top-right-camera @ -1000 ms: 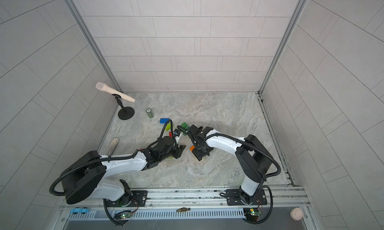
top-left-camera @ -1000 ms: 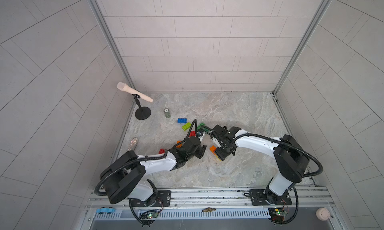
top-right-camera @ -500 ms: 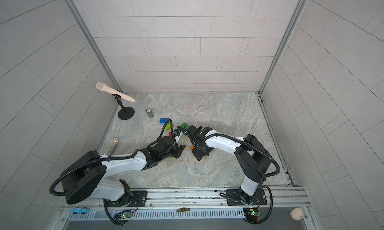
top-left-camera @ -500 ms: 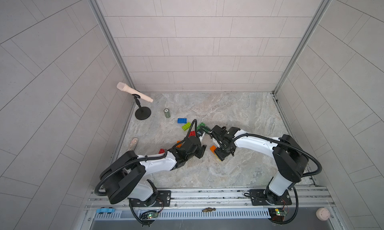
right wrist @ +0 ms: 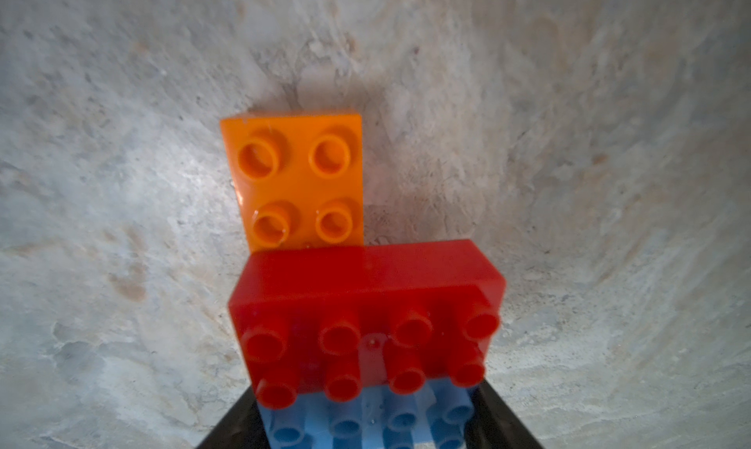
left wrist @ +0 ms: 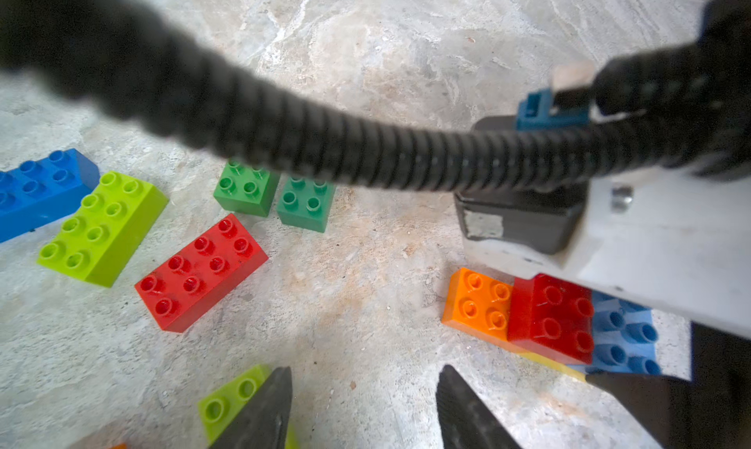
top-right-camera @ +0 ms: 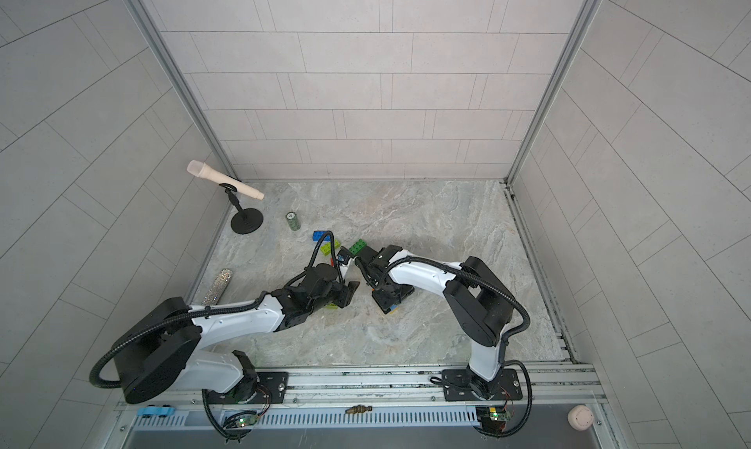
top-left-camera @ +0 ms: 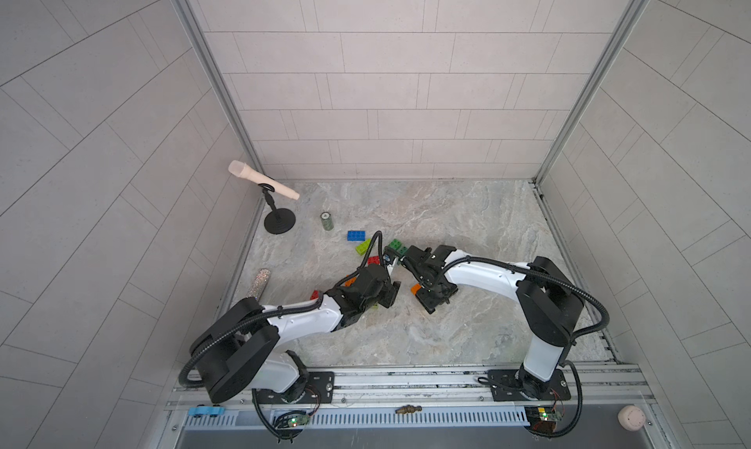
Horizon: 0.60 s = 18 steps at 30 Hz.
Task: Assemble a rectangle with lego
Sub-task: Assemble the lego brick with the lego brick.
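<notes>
A lego cluster lies on the marble floor: an orange brick (right wrist: 300, 183), a red brick (right wrist: 365, 296) stacked across it, and a light blue brick (right wrist: 345, 426) beside the red one. My right gripper (right wrist: 365, 422) points down over the cluster, shut on the light blue brick's ends. In both top views it hides most of the cluster (top-left-camera: 414, 289). My left gripper (left wrist: 365, 369) is open just left of the cluster, with bare floor between its fingers. A lime brick (left wrist: 227, 398) lies against one finger. Loose red (left wrist: 199, 272), lime (left wrist: 101, 227), blue (left wrist: 36, 191) and two green (left wrist: 246, 187) bricks lie beyond.
A microphone on a black stand (top-left-camera: 279, 225) occupies the back left corner. A small dark green cylinder (top-left-camera: 326, 221) stands near it. A glittery stick (top-left-camera: 259, 284) lies by the left wall. My left arm's black cable (left wrist: 284, 122) loops over the loose bricks. Another red brick (top-left-camera: 314, 294) sits beside my left arm.
</notes>
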Available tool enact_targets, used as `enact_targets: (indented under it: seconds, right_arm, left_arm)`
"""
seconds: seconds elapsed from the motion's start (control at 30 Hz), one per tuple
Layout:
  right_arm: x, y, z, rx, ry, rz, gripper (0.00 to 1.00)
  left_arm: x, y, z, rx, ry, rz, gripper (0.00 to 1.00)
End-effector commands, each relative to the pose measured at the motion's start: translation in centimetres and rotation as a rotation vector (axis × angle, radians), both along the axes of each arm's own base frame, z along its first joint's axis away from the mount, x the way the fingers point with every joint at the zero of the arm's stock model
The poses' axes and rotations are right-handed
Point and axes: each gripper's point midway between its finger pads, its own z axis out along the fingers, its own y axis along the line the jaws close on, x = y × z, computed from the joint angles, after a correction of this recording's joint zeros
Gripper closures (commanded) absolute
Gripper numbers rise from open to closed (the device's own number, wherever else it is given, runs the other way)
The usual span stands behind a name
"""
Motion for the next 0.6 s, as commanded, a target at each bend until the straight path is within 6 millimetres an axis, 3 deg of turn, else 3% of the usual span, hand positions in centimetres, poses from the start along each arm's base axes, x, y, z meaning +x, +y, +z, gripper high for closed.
enact_targets:
  seconds: [0.0,0.03,0.17,0.47,0.57]
  right_arm:
    - [-1.6,-3.4,-4.0,-0.119,0.061,0.035,1.0]
    - [-1.5,-3.3,-3.0,-0.104,0.053,0.054,0.98]
    - [-1.9,-3.1,0.3,-0.03,0.075,0.113,0.73]
    - [-1.4,-1.7,1.3,0.031,0.084,0.136,0.18]
    - [-1.3,-1.3,2.3,0.056,0.073,0.137,0.06]
  left_arm:
    - [1.0,0.6,2.0,-0.008,-0.042,0.026,0.38]
    - [1.2,0.9,2.1,-0.008,-0.038,0.031,0.38]
    - [2.0,2.7,2.3,-0.024,0.002,0.104,0.37]
    - [2.7,4.1,2.4,-0.015,0.076,0.171,0.34]
    - [2.8,4.4,2.5,-0.01,0.081,0.179,0.34]
